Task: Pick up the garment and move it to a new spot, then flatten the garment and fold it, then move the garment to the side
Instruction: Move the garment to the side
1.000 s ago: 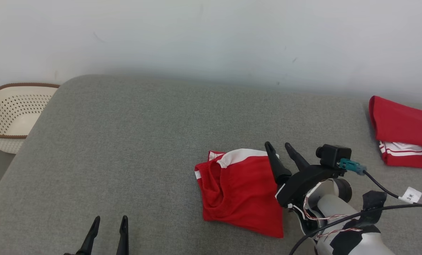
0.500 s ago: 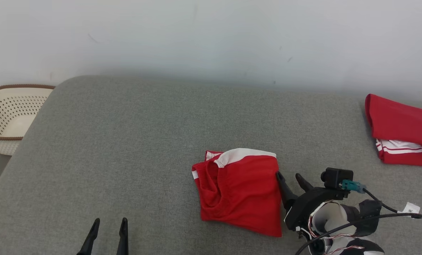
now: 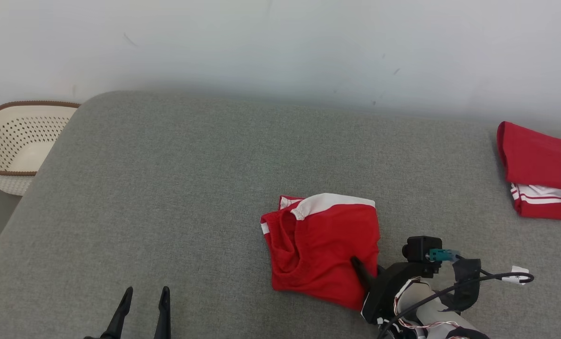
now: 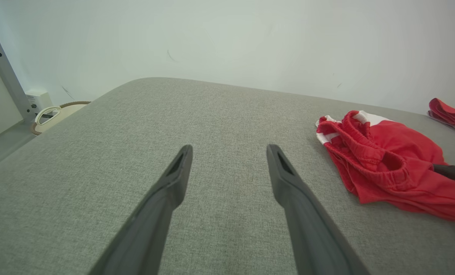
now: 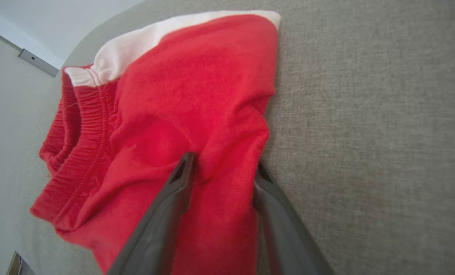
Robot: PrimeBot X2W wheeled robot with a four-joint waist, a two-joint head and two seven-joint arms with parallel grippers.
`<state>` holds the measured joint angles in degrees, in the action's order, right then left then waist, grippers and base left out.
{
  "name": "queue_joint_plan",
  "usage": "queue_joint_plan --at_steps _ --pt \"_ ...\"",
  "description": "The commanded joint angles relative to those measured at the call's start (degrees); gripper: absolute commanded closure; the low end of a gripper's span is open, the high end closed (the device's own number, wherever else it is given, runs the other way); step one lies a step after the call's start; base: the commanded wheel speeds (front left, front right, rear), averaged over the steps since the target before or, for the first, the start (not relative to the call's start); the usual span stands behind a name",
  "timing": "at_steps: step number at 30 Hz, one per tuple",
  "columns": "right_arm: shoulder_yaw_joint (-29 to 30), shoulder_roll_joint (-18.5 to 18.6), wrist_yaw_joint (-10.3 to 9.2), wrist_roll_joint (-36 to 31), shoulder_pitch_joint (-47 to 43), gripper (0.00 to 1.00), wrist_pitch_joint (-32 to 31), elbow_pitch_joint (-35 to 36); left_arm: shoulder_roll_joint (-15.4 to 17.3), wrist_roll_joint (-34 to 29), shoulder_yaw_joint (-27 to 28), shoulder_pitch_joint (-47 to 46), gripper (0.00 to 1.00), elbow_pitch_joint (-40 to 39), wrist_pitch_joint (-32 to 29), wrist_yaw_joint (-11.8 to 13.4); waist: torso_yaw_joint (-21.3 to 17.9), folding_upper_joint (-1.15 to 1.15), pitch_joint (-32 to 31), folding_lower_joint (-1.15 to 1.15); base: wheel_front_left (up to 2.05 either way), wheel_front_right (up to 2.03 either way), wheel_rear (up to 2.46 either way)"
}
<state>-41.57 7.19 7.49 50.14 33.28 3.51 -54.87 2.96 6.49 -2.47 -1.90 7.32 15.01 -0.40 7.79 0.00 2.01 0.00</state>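
Observation:
The garment [image 3: 322,245] is a pair of red shorts with a white band, folded and lying on the grey padded surface [image 3: 191,188]. My right gripper [image 3: 367,270] sits at its near right corner. In the right wrist view the right gripper [image 5: 223,166] straddles a raised fold of the garment [image 5: 196,88], one finger on top of the cloth and the other at its edge, jaws still apart. My left gripper [image 3: 146,294] rests open at the lower left, well clear of the garment [image 4: 384,168]. The left gripper [image 4: 229,152] has nothing between its fingers.
A second folded red garment [image 3: 539,169] lies at the far right edge of the surface. A cream perforated basket [image 3: 12,141] stands off the surface's left side. A pale wall runs behind the surface.
My right gripper has drawn back along the garment's right edge to its near corner, pushed onto the cloth and narrowed its jaws. The left gripper has stayed put; the head camera shifted slightly.

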Motion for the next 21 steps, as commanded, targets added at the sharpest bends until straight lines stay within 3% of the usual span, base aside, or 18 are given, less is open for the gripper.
queue_joint_plan --at_steps 1,12,21 --pt "-0.87 0.07 0.01 -0.06 -0.24 1.0 0.22 0.19 -0.04 -0.36 0.15 -0.32 0.0 0.15 0.22 0.22 0.04 0.0 0.0 0.0 0.0 0.0 0.0" --pt "-5.87 6.22 0.01 -9.65 8.44 1.0 7.05 -2.5 -0.04 0.33 0.8 0.43 0.0 -0.56 0.22 0.2 -2.28 0.0 0.6 0.0 0.0 0.0 0.0" --pt "-7.34 12.37 0.01 -13.94 17.01 1.0 7.3 -3.45 -0.04 0.23 1.28 -1.22 0.0 -2.11 0.22 -0.25 -5.15 0.0 4.06 0.0 0.0 0.0 0.0"
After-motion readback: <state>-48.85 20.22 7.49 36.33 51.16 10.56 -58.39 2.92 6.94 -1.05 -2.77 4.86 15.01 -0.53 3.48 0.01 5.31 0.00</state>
